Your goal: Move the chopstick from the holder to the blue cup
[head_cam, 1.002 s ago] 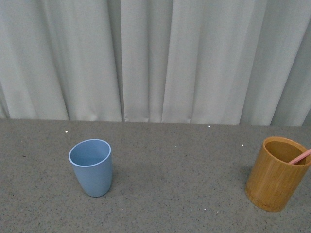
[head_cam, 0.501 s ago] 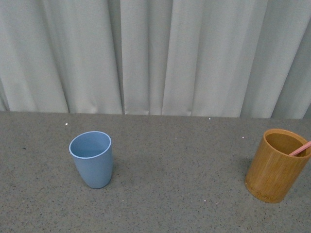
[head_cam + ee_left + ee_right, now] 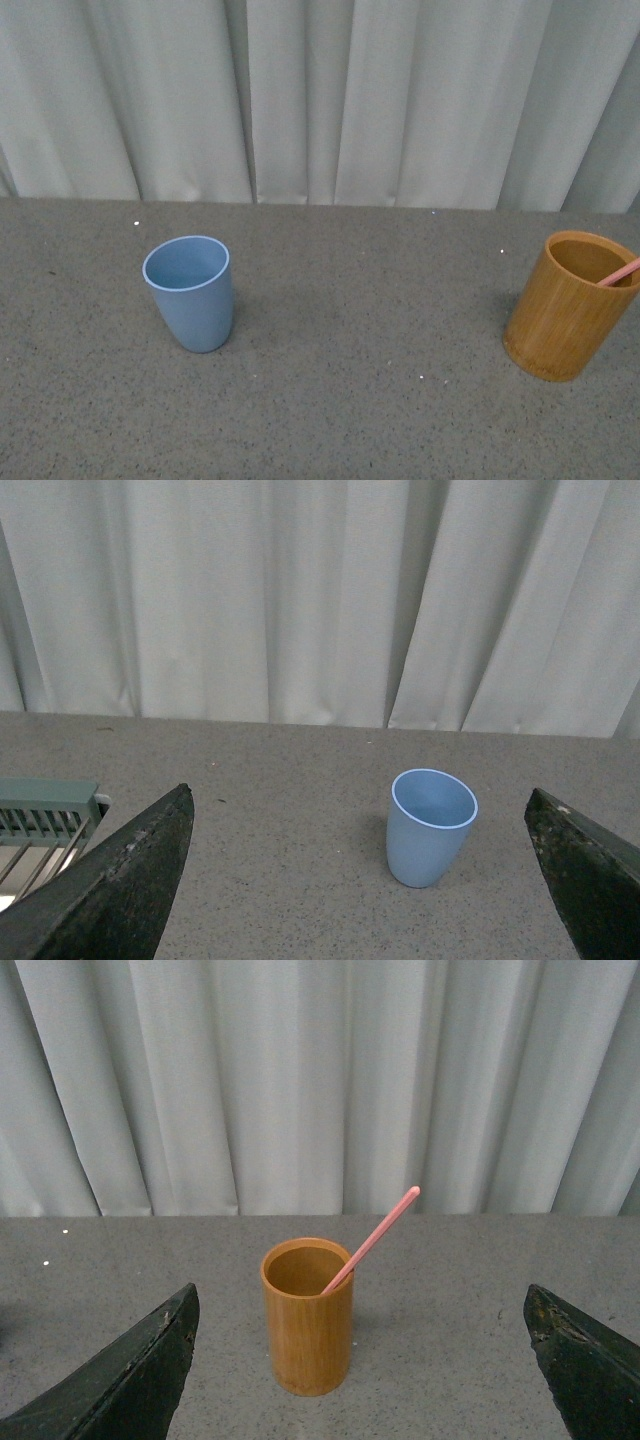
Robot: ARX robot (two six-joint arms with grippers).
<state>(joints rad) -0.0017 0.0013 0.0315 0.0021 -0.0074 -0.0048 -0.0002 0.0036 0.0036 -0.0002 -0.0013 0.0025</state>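
The light blue cup (image 3: 190, 292) stands upright and empty on the grey tabletop at the left; it also shows in the left wrist view as the blue cup (image 3: 431, 826). The orange-brown bamboo holder (image 3: 567, 305) stands at the right edge, with one pink chopstick (image 3: 621, 272) leaning out of it. In the right wrist view the holder (image 3: 307, 1315) stands ahead with the chopstick (image 3: 372, 1239) slanting up out of its rim. My left gripper (image 3: 360, 855) is open, well short of the cup. My right gripper (image 3: 362, 1335) is open, short of the holder. Neither gripper shows in the front view.
A pale pleated curtain (image 3: 320, 100) closes off the far edge of the grey speckled table (image 3: 370, 400). A grey-green slatted rack (image 3: 45, 812) sits at the table's edge in the left wrist view.
In the front view the cup, the holder and the curtain's foot have all shifted up the picture, so the view has tilted down. Cup and holder keep their places on the table.
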